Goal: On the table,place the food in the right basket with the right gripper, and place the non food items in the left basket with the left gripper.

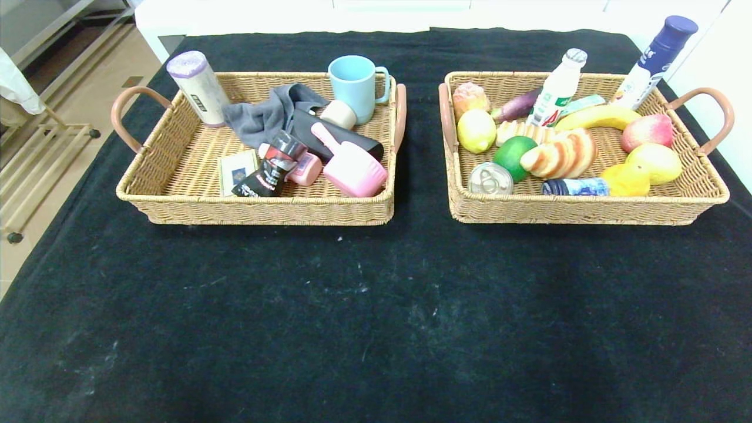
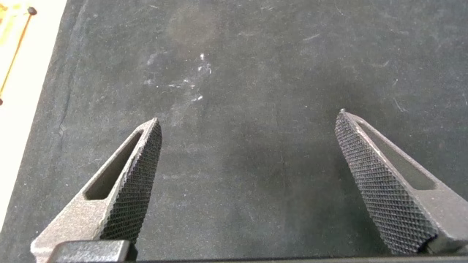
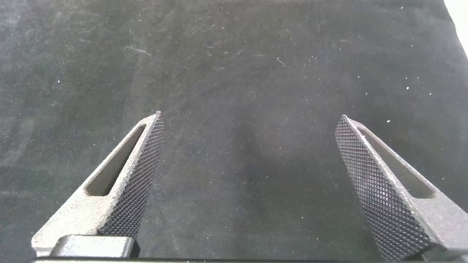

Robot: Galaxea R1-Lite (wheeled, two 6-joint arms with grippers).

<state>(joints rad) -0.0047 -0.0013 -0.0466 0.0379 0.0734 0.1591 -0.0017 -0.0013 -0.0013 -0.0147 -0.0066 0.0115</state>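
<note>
The left basket (image 1: 176, 194) holds non-food items: a blue mug (image 1: 353, 86), a grey cloth (image 1: 264, 114), a pink scoop (image 1: 351, 165), a white canister (image 1: 197, 88) and a dark tube (image 1: 270, 167). The right basket (image 1: 581, 208) holds food: a banana (image 1: 596, 116), bread (image 1: 561, 154), a lime (image 1: 512, 154), a lemon (image 1: 476, 130), a can (image 1: 490, 179) and two bottles. Neither arm shows in the head view. My left gripper (image 2: 248, 128) is open over bare black cloth. My right gripper (image 3: 250, 124) is open too, with nothing between its fingers.
A black cloth (image 1: 376, 317) covers the table, with faint white scuffs in front of the baskets. The floor and a metal rack (image 1: 35, 147) lie past the table's left edge. A white wall runs behind.
</note>
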